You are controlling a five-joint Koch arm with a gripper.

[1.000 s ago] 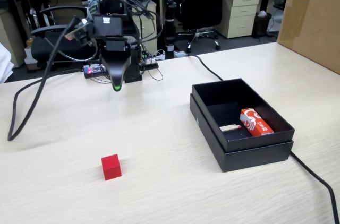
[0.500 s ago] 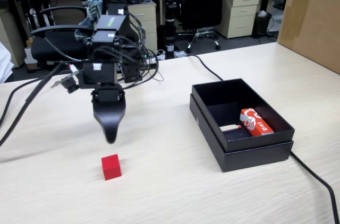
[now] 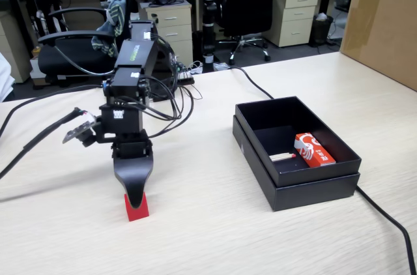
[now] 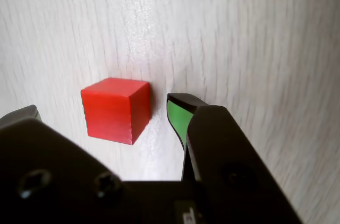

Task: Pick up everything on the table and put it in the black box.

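A small red cube [image 3: 137,208] sits on the pale wood-grain table [image 3: 208,236], left of the black box [image 3: 260,154]. My gripper [image 3: 135,201] points straight down over the cube, its tip covering the cube's top. In the wrist view the cube [image 4: 114,110] rests on the table between my two jaws. The gripper [image 4: 103,108] is open, with a gap on each side of the cube. The green-padded fingertip [image 4: 178,115] stands right of the cube and the other fingertip [image 4: 24,112] left of it.
The black box holds an orange-red printed packet [image 3: 314,149] and a pale thin stick [image 3: 282,156]. A big brown carton [image 3: 384,21] stands at the back right. Black cables [image 3: 391,223] run across the table behind the arm and past the box's right corner.
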